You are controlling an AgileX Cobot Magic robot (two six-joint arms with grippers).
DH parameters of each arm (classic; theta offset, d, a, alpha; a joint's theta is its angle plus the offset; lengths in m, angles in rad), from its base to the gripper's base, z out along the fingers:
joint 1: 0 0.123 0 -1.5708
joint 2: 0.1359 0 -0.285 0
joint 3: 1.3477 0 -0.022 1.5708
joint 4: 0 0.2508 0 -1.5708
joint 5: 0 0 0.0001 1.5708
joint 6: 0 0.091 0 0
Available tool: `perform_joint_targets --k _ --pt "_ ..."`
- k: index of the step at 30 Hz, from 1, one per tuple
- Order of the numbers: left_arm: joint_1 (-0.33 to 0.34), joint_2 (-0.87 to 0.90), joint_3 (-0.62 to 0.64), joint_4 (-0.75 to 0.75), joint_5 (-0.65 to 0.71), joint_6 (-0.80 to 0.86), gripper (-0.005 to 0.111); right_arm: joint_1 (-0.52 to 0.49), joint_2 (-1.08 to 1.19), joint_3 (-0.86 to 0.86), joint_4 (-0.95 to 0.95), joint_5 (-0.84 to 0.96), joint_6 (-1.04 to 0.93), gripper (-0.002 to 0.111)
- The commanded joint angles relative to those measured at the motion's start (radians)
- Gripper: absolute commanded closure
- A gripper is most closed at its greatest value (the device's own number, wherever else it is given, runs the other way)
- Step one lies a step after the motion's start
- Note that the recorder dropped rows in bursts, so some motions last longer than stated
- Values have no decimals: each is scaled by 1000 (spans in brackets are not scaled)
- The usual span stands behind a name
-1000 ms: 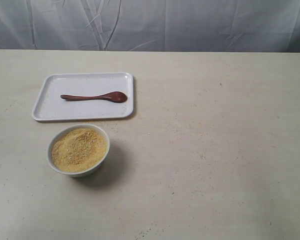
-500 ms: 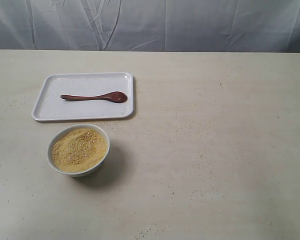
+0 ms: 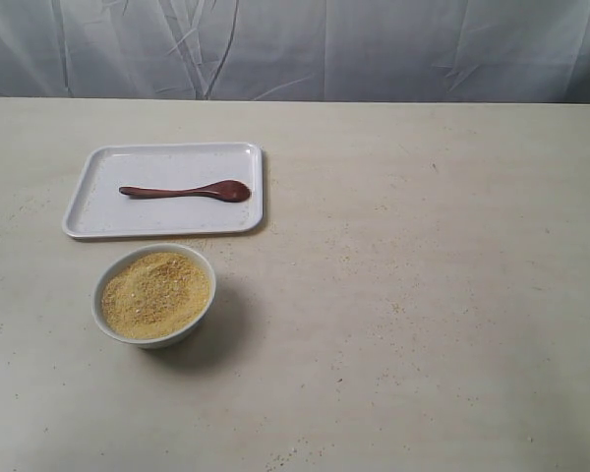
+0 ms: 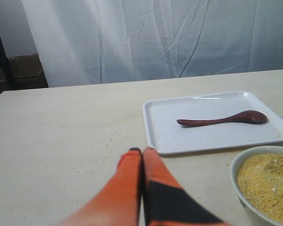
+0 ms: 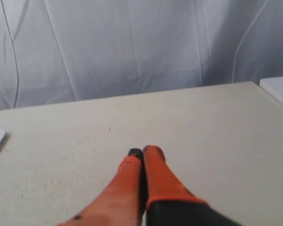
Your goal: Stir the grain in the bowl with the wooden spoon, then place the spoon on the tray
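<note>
The dark wooden spoon [image 3: 188,191] lies flat on the white tray [image 3: 98,222] at the left of the table, its oval bowl toward the right. Just in front of the tray stands the white bowl [image 3: 197,320], heaped with yellow-tan grain [image 3: 155,293]. No arm shows in the exterior view. In the left wrist view my left gripper [image 4: 142,150] is shut and empty, hovering short of the tray [image 4: 160,141], the spoon [image 4: 221,119] and the bowl [image 4: 234,175]. My right gripper [image 5: 142,151] is shut and empty over bare table.
Loose grains are scattered over the tabletop [image 3: 403,295] around the tray and bowl. A white curtain [image 3: 374,49] hangs behind the far edge. A cardboard box [image 4: 23,70] sits beyond the table. A white object's corner [image 5: 278,87] shows at the edge of the right wrist view.
</note>
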Motion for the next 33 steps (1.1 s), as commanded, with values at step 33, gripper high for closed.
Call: perform_joint_targets --k 33 --pt "-6 -5 5 0 1 -1 107 -5 -5 239 15 -143 -3 108"
